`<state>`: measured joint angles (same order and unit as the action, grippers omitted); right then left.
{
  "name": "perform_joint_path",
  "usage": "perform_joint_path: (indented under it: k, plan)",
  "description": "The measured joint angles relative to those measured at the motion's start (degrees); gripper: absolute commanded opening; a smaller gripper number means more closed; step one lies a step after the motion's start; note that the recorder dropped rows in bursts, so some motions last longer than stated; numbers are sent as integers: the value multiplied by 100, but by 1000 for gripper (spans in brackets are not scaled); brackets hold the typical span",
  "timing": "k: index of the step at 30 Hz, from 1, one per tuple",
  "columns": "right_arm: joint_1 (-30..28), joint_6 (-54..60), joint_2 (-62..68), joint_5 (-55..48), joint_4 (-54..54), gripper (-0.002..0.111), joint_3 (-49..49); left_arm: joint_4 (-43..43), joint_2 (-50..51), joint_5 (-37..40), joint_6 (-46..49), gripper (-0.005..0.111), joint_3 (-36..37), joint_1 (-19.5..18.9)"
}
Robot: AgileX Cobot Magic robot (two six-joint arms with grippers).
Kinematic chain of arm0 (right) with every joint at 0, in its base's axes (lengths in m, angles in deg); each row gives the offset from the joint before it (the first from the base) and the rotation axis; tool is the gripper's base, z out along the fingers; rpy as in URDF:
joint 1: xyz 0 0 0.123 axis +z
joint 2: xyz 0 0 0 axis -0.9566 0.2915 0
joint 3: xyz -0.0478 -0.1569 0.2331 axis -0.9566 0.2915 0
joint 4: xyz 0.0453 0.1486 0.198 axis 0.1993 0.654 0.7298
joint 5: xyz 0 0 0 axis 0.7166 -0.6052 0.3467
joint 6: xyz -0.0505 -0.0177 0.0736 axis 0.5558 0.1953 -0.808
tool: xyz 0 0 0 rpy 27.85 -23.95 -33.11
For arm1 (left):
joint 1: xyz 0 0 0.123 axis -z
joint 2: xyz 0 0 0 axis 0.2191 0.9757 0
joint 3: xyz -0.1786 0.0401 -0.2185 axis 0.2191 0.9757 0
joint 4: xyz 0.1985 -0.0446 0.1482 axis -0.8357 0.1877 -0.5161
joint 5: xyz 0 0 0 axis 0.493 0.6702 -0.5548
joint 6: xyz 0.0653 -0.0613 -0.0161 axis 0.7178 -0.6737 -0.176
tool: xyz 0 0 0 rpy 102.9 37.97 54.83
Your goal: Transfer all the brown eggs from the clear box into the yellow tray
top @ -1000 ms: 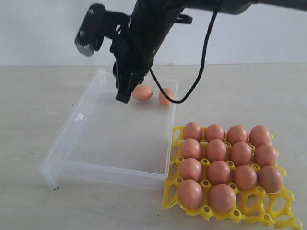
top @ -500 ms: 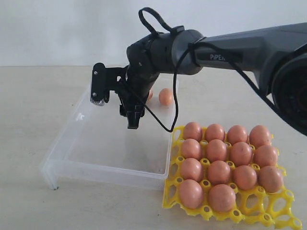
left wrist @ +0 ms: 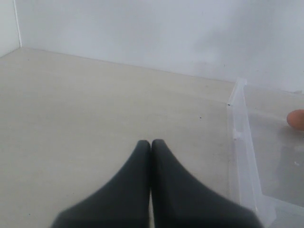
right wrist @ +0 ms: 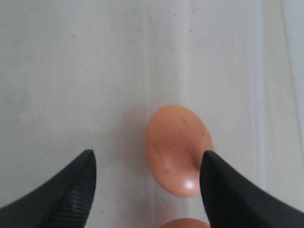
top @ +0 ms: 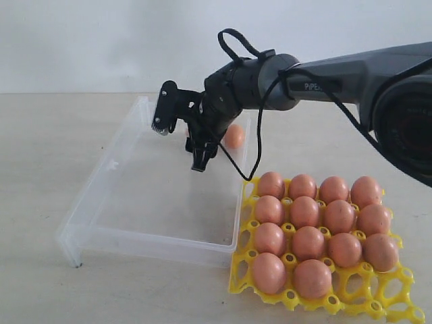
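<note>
Beige tabletop (top: 47, 142), right pincer (right wrist: 147, 160) agape over egg (right wrist: 176, 145) by box (top: 239, 202) wall, left pincer (left wrist: 151, 145) closed.

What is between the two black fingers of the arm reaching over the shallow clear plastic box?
The right wrist view shows one pinkish-brown oval egg on the clear plastic box, framed between the open fingers of the right gripper.
</note>
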<state>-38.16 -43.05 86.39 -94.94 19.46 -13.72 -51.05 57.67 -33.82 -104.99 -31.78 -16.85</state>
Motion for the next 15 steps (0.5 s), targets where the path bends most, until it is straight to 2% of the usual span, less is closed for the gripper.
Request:
perform_joint_path:
  k: [15]
  plan:
    - [-100,-52,277,638,-97,60,0,0,0,0,0,-4,0,0]
